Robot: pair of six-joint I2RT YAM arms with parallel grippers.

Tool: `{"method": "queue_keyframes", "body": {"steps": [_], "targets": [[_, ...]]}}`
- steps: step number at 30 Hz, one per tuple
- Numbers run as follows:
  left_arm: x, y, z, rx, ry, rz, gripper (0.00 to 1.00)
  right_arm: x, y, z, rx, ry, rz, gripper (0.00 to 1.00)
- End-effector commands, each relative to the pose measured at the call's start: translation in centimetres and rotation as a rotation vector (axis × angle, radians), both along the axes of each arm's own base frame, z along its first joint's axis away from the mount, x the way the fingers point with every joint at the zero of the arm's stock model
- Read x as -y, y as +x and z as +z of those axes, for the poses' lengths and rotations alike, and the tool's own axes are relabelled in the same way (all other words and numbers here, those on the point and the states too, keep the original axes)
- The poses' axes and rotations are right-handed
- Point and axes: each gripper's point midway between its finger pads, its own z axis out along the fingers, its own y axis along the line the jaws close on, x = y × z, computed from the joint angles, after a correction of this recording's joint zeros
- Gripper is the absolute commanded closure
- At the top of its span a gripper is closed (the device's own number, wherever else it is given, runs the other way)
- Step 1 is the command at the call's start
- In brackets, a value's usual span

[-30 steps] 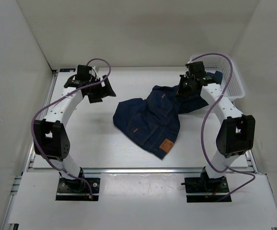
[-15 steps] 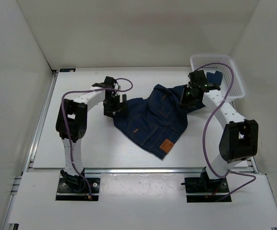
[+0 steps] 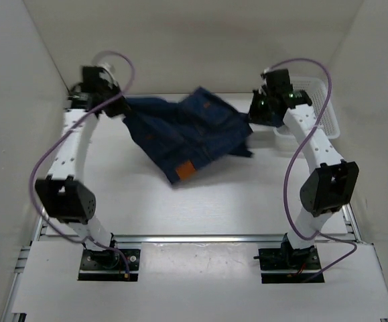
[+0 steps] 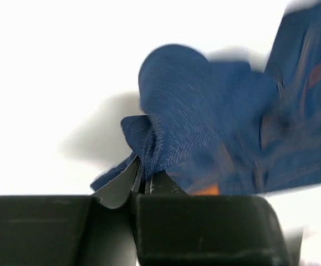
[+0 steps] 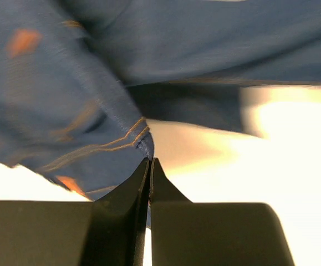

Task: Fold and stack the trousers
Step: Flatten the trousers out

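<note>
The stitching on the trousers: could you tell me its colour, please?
Orange-brown stitching, clearest in the right wrist view.

The trousers [image 3: 180, 134] are dark navy denim with orange-brown stitching and an orange-brown label low on the bundle. They hang bunched and creased across the upper middle of the top view. The left gripper [image 3: 118, 107] holds one end at upper left and the right gripper [image 3: 256, 115] holds the other at upper right, both sets of jaws pinched on folds of cloth. The lowest corner sags toward the surface [image 3: 180, 208].
</note>
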Motion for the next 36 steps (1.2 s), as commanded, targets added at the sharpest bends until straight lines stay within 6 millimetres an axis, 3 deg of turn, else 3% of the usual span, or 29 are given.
{"method": "queue_keyframes", "body": {"steps": [1,2,3,5,6,8,11,12,13,14,15,16,18,19,21,22,23,24,25,26,27,28,29,30,31,32,33,34,36], "targets": [[-7.3,-3.5,20.0,0.481,0.064,0.251,0.90,-4.1,2.7,9.8,0.230,0.110,0.106,1.00],[-8.5,-4.0,21.7,0.516,0.097,0.305,0.90,-6.1,3.2,10.6,0.244,0.119,0.143,1.00],[-8.9,-5.5,26.3,0.621,0.091,0.331,0.90,-7.4,3.5,16.4,0.376,0.165,0.175,1.00],[-9.8,-7.6,29.0,0.672,0.102,0.372,0.90,-10.6,2.9,19.6,0.439,0.216,0.257,1.00],[-10.0,-8.4,31.2,0.733,0.096,0.387,0.90,-11.3,2.1,23.4,0.534,0.252,0.282,1.00],[-10.1,-10.4,32.9,0.781,0.086,0.391,0.90,-12.3,1.0,25.3,0.567,0.289,0.305,1.00],[-8.3,-10.8,32.8,0.779,0.046,0.295,0.90,-12.0,0.4,25.1,0.555,0.294,0.295,1.00],[-7.3,-11.2,32.2,0.758,0.012,0.246,0.90,-11.8,0.8,22.8,0.506,0.265,0.274,1.00],[-6.7,-10.4,29.9,0.698,0.003,0.216,0.90,-11.1,1.0,21.7,0.487,0.233,0.238,1.00],[-6.3,-10.9,29.0,0.672,-0.014,0.200,0.90,-10.1,0.7,21.6,0.489,0.222,0.216,1.00],[-5.2,-10.9,28.0,0.646,-0.044,0.166,0.90,-9.4,0.9,18.1,0.405,0.186,0.197,1.00],[-4.2,-10.2,24.8,0.577,-0.045,0.136,0.90,-7.6,0.6,17.7,0.397,0.170,0.159,1.00],[-2.7,-10.9,22.7,0.541,-0.083,0.103,0.90,-4.9,1.3,15.5,0.377,0.140,0.093,1.00],[-1.0,-11.0,19.4,0.460,-0.097,0.059,0.81,-3.5,0.7,12.6,0.320,0.111,0.062,1.00],[0.6,-11.2,17.2,0.411,-0.113,0.017,0.40,-0.1,1.4,9.9,0.276,0.057,-0.020,1.00],[2.0,-11.7,16.1,0.381,-0.122,-0.030,0.24,1.3,1.4,8.3,0.235,0.030,-0.057,0.96],[2.5,-11.6,14.4,0.333,-0.115,-0.043,0.00,2.5,1.7,7.1,0.200,0.009,-0.089,0.80],[2.7,-11.4,13.7,0.316,-0.107,-0.047,0.00,4.2,1.4,6.1,0.145,-0.014,-0.117,0.25],[2.8,-11.1,13.2,0.301,-0.103,-0.047,0.00,4.9,1.4,5.7,0.125,-0.026,-0.135,0.09],[3.1,-11.2,13.2,0.302,-0.099,-0.052,0.00,5.3,1.3,5.5,0.118,-0.043,-0.148,0.01],[3.4,-11.0,12.8,0.294,-0.091,-0.067,0.00,6.3,1.4,5.0,0.107,-0.060,-0.190,0.00],[3.2,-10.6,12.3,0.283,-0.077,-0.055,0.00,7.7,1.0,5.7,0.130,-0.085,-0.231,0.02],[3.1,-10.5,12.6,0.298,-0.067,-0.054,0.05,8.4,0.5,4.7,0.106,-0.088,-0.263,0.08],[3.1,-10.1,12.1,0.287,-0.056,-0.061,0.15,10.1,0.4,5.4,0.136,-0.067,-0.323,0.49],[3.0,-9.7,11.6,0.276,-0.044,-0.051,0.47,10.6,0.3,4.9,0.137,-0.048,-0.329,0.76],[2.8,-9.6,11.6,0.277,-0.037,-0.043,0.65,12.3,-0.4,2.6,0.089,-0.035,-0.376,0.98],[2.9,-9.4,11.2,0.265,-0.034,-0.043,0.79,12.8,-0.3,1.8,0.082,-0.021,-0.374,1.00],[2.9,-9.2,10.3,0.240,-0.027,-0.043,0.86,13.0,-0.1,1.0,0.060,-0.015,-0.375,1.00],[3.0,-9.1,9.5,0.221,-0.022,-0.044,0.90,11.4,0.8,-0.3,0.034,-0.035,-0.311,1.00]]}}
